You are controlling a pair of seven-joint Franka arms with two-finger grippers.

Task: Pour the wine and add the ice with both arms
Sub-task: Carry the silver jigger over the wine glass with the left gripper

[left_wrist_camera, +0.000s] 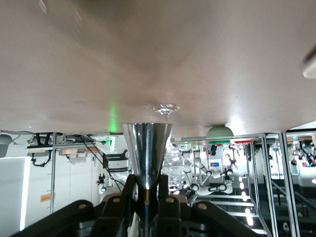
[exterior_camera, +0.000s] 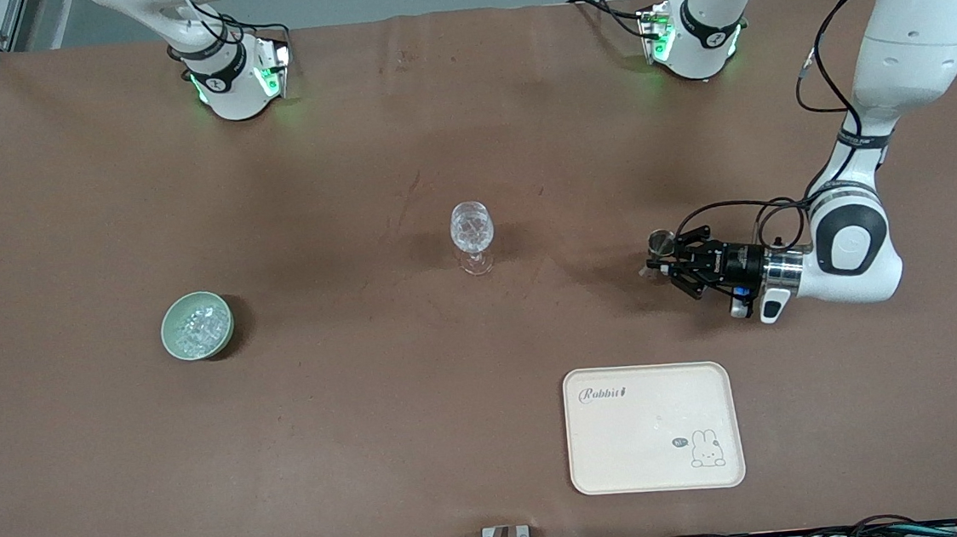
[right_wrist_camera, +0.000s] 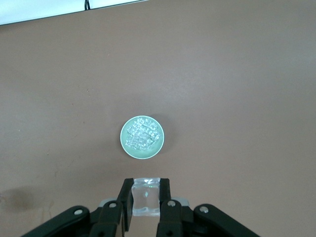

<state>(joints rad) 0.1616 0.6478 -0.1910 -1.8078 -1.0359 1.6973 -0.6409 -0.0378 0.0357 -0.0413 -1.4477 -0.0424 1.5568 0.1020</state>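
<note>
My left gripper (exterior_camera: 664,264) lies sideways, low over the table toward the left arm's end. It is shut on the stem of a small silver cone-shaped cup (exterior_camera: 661,243); in the left wrist view the cup (left_wrist_camera: 147,148) flares out from between the left gripper (left_wrist_camera: 147,185) fingers. No wine shows in any view. A clear stemmed glass (exterior_camera: 471,233) stands mid-table. The green bowl (exterior_camera: 197,326) holds several chunks of ice (exterior_camera: 195,327). My right gripper (right_wrist_camera: 146,190) hangs high above the table beside the bowl (right_wrist_camera: 142,138), shut on one clear ice cube (right_wrist_camera: 146,198). It is at the left edge of the front view.
A cream tray (exterior_camera: 656,459) with a rabbit print lies near the front edge, nearer the front camera than the left gripper. Both arm bases (exterior_camera: 232,83) (exterior_camera: 696,42) stand along the table's back edge. Brown tabletop surrounds the glass.
</note>
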